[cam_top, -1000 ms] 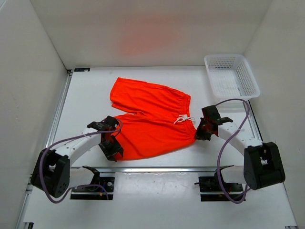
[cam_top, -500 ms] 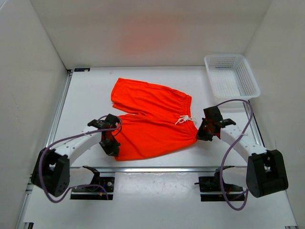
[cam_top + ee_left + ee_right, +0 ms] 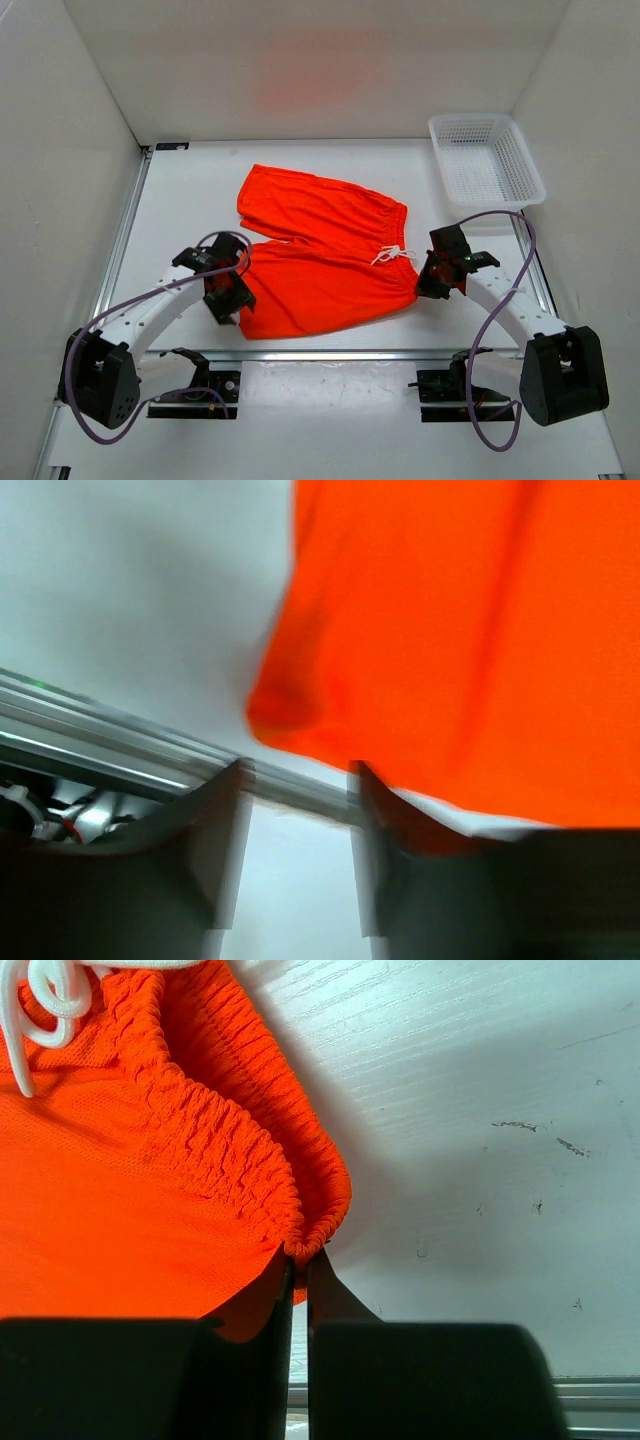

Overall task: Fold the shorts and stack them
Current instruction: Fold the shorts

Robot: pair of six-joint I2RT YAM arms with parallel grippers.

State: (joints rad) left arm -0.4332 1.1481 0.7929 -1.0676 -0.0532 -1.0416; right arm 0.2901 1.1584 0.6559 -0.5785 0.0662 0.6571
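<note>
The bright orange soft fabric shorts (image 3: 325,255) lie spread on the white table (image 3: 190,190), about midway between its left and right edges. Their waistband (image 3: 403,238) is toward the right edge and their legs toward the left. The white plastic mesh basket (image 3: 487,165) stands in the far right corner, apart from them. The left gripper (image 3: 232,310) is at the shorts' near left corner, and the right gripper (image 3: 422,285) is at the waistband's near end.

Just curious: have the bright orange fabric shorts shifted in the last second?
Yes: the shorts slid slightly rightward, closing the gap to the fixed white plastic mesh basket.
</note>
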